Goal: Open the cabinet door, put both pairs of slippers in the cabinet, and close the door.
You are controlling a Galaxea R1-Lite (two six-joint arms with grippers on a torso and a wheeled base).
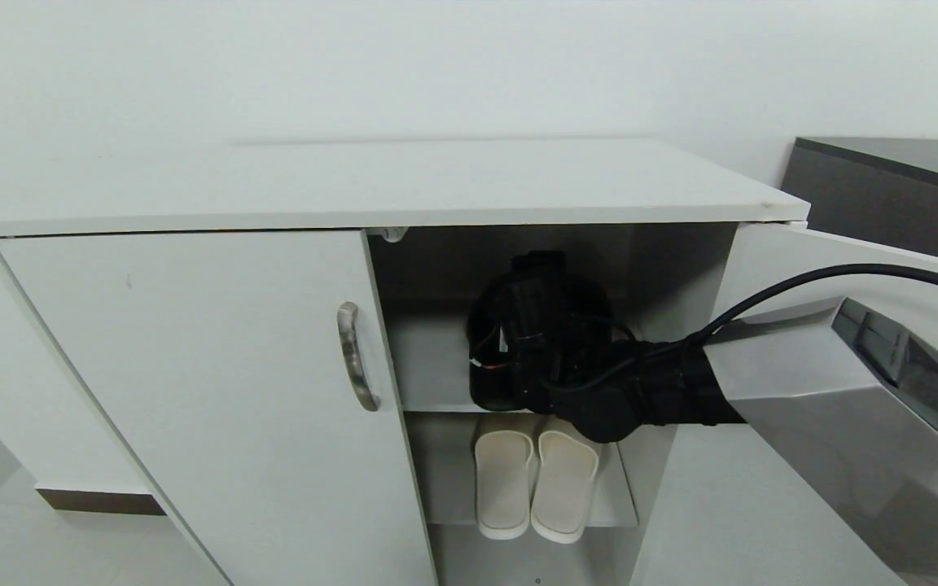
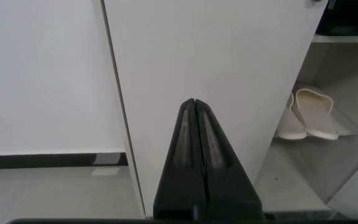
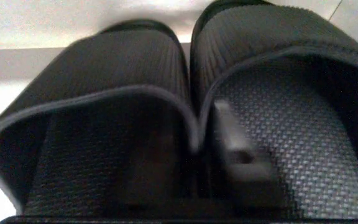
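1. The white cabinet (image 1: 387, 187) stood against the wall, its left door (image 1: 192, 366) shut, metal handle (image 1: 352, 356) upright near the door's right edge.
2. The right door (image 1: 762, 268) was swung wide open to the right, and both shelves were on show.
3. The right arm (image 1: 803, 382) was in through the opening at the level of the upper shelf (image 1: 428, 358).
4. The right gripper (image 3: 197, 149) was opening on the black slippers (image 3: 272, 81), one finger inside each slipper, letting go of the two touching inner walls.
5. The black pair sat side by side, toes pointing to the far wall of the cabinet, over the upper shelf.
6. Down below, the white slippers (image 1: 554, 480) lay side by side on the lower shelf (image 1: 453, 480), touching, heels toward the near edge.
7. The left gripper (image 2: 194, 109) was closed tight on nothing, fingers pressed together, low in front of the shut left door.
8. A dark unit (image 1: 884, 179) stood far right, beyond the cabinet.
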